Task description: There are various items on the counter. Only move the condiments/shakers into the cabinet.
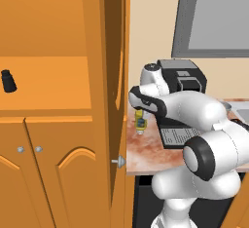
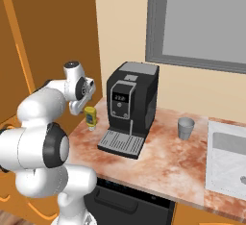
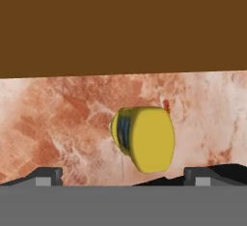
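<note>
Mustard bottle [image 3: 144, 139]: stands on the desk [image 2: 158, 156] near the cabinet [image 1: 58, 124], directly below my tool [image 3: 123, 176], between its fingertips but untouched.
My tool: released, jaws spread wide, hovering just above the bottle.
Black shaker [image 1: 8, 81]: on a cabinet shelf.
Coffee machine [image 2: 130, 105]: beside the bottle.

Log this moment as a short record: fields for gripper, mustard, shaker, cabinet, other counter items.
gripper: gripper open, above the mustard bottle, fingertips either side
mustard: mustard bottle upright on the counter, near the cabinet side
shaker: black shaker on a cabinet shelf
cabinet: cabinet upper door open
other counter items: coffee machine, grey cup
</note>
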{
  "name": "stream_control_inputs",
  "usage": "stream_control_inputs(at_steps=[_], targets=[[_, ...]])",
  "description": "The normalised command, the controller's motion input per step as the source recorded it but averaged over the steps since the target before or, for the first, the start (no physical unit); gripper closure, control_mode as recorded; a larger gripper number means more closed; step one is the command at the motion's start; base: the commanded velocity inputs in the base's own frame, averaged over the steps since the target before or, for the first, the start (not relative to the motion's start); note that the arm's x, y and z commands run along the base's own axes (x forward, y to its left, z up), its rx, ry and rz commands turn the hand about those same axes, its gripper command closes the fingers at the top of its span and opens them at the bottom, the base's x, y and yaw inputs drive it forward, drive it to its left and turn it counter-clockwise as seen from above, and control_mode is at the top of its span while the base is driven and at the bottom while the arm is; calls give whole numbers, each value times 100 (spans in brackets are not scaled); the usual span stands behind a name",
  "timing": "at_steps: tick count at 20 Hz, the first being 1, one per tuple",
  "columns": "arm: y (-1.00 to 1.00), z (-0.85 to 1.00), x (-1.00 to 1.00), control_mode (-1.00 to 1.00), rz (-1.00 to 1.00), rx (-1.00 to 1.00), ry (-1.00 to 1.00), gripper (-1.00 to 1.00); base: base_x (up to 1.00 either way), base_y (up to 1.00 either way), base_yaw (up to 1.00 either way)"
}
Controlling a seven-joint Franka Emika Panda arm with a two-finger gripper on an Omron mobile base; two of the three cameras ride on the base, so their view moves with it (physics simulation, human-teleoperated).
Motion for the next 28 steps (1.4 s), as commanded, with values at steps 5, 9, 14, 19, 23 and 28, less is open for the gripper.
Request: stream_control_inputs(at_steps=[5,9,14,19,23,28], targets=[[0,-9,20,-100,0,0,3,-100,0,0,0],[0,-9,19,-100,0,0,3,-100,0,0,0],[0,-18,2,-100,0,0,3,-100,0,0,0],[0,-22,0,-100,0,0,0,-100,0,0,0],[0,-17,3,-100,0,0,0,-100,0,0,0],[0,-16,9,-100,0,0,0,-100,0,0,0]])
